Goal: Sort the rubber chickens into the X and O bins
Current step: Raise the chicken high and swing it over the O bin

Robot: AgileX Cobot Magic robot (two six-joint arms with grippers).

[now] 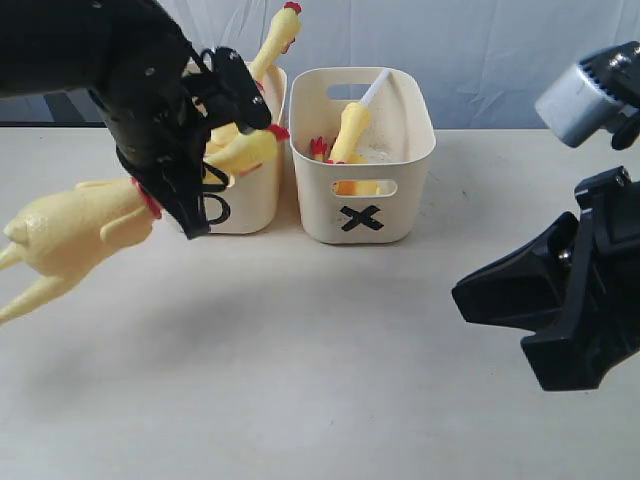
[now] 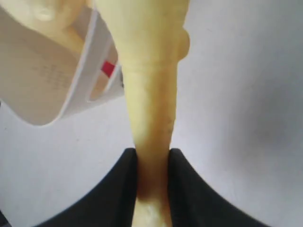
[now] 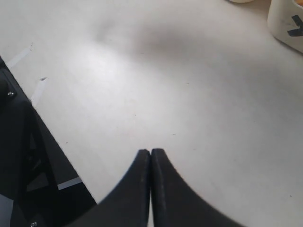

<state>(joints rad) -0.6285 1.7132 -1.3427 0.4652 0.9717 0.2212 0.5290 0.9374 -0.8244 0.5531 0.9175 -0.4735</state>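
Note:
My left gripper (image 1: pixel 188 208) is shut on the neck of a large yellow rubber chicken (image 1: pixel 70 235), whose body hangs out to the left above the table. In the left wrist view the fingers (image 2: pixel 184 189) squeeze that neck (image 2: pixel 151 118). Right behind the gripper stands the O bin (image 1: pixel 250 195), with one more chicken (image 1: pixel 245 150) in it, its neck sticking up (image 1: pixel 278 35). The X bin (image 1: pixel 400 215) holds a smaller chicken (image 1: pixel 350 125) with a white tube (image 1: pixel 376 88). My right gripper (image 1: pixel 470 295) is shut and empty, high over the table at the right (image 3: pixel 151 153).
The two bins stand side by side at the back of the pale table (image 1: pixel 320 380). A corner of the X bin (image 3: pixel 286 23) shows in the right wrist view, and a dark frame (image 3: pixel 28 179) beyond the table's edge.

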